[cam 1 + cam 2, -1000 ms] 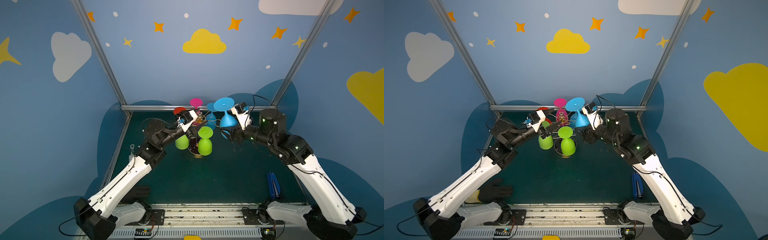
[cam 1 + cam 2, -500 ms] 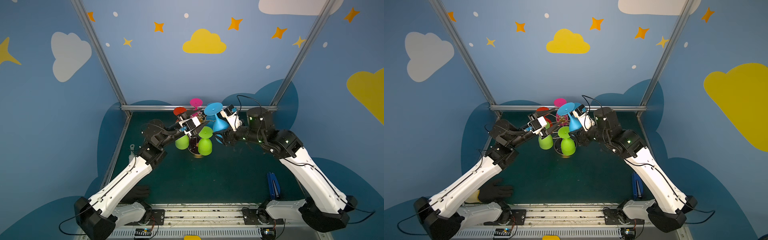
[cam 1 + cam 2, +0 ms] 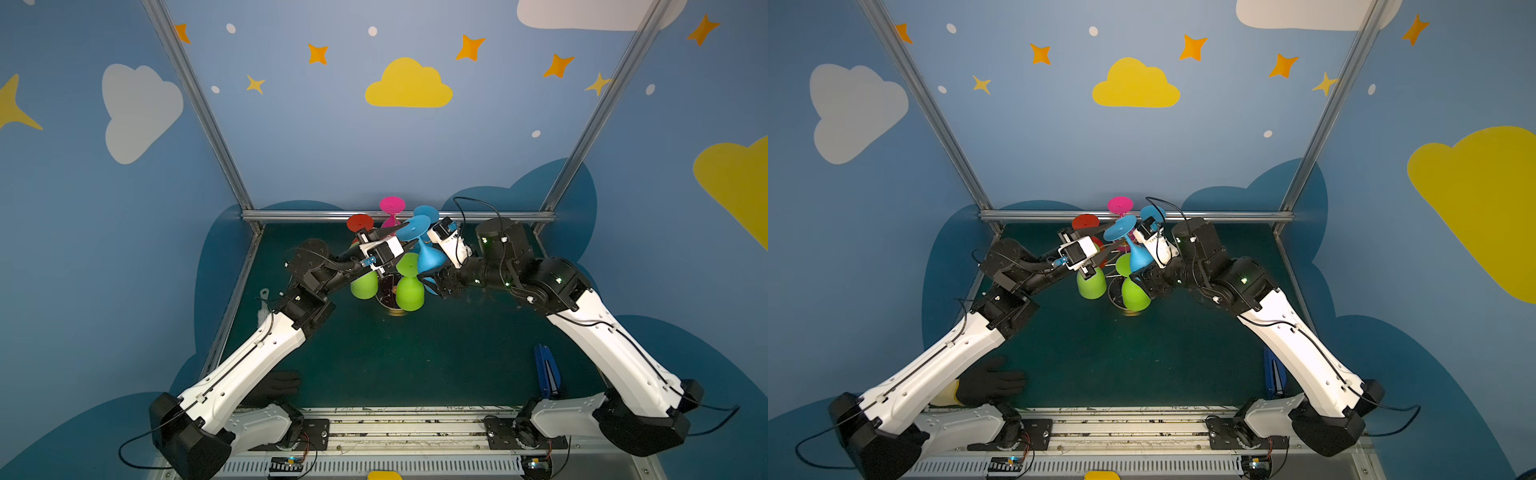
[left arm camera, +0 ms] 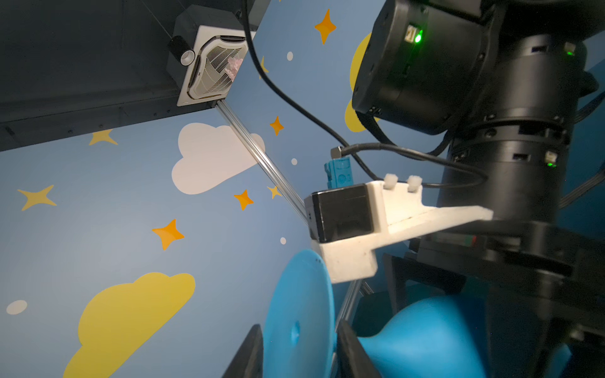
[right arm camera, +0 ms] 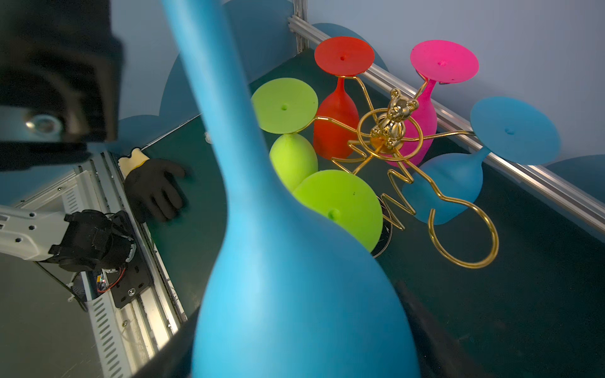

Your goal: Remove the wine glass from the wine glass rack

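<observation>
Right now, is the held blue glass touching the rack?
Apart. The right wrist view shows the held blue glass clear of the rack: its empty loop stands free, with mat showing between them.

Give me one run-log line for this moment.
right gripper: shut on blue wine glass by bowl, off wine glass rack | left gripper: jaws astride its foot, grip unclear | rack: five glasses hanging

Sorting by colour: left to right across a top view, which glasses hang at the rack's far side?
Red wine glass, pink wine glass, blue wine glass. The held blue wine glass overlaps it, so omitted.
</observation>
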`<state>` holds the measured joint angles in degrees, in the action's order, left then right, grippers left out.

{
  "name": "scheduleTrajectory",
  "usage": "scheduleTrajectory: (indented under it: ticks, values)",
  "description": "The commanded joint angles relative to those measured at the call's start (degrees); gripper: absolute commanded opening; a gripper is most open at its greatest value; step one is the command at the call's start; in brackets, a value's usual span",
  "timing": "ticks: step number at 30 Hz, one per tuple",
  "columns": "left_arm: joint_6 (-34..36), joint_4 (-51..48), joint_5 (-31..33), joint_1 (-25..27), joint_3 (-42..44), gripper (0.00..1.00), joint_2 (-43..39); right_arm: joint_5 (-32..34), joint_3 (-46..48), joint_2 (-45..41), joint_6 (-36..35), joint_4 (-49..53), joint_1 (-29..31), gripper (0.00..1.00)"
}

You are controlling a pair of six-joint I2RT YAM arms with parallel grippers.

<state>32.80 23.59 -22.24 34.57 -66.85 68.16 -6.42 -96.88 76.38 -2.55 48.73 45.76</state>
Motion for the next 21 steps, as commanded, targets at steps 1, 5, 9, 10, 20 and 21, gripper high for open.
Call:
scheduleTrajectory:
  ticks: [1,5,9,10,20,21]
  values:
    - [0.15,0.46,0.39,0.15,0.34,0.29,-0.4,0.54,-1.29,0.09,0.17,0.3,0.53,0.22]
    - [0.21,0.44,1.05,0.07,0.45,0.21,-0.35,0.47,-1.23,0.04,0.29,0.18,0.58,0.22]
    - [0.24,0.35,1.73,0.14,0.49,0.15,-0.49,0.01,-1.03,0.06,0.39,-0.21,0.56,0.23]
    - [0.2,0.34,1.85,0.15,0.47,0.11,-0.51,-0.07,-1.03,0.07,0.43,-0.37,0.57,0.24]
    - [-3.74,2.33,5.8,0.14,2.78,0.03,-1.82,-1.22,3.89,-3.99,2.48,-8.56,-0.07,0.72]
    - [-5.17,2.56,6.96,0.15,3.2,0.03,-2.13,-1.6,4.93,-5.03,2.74,-10.2,-0.32,0.75]
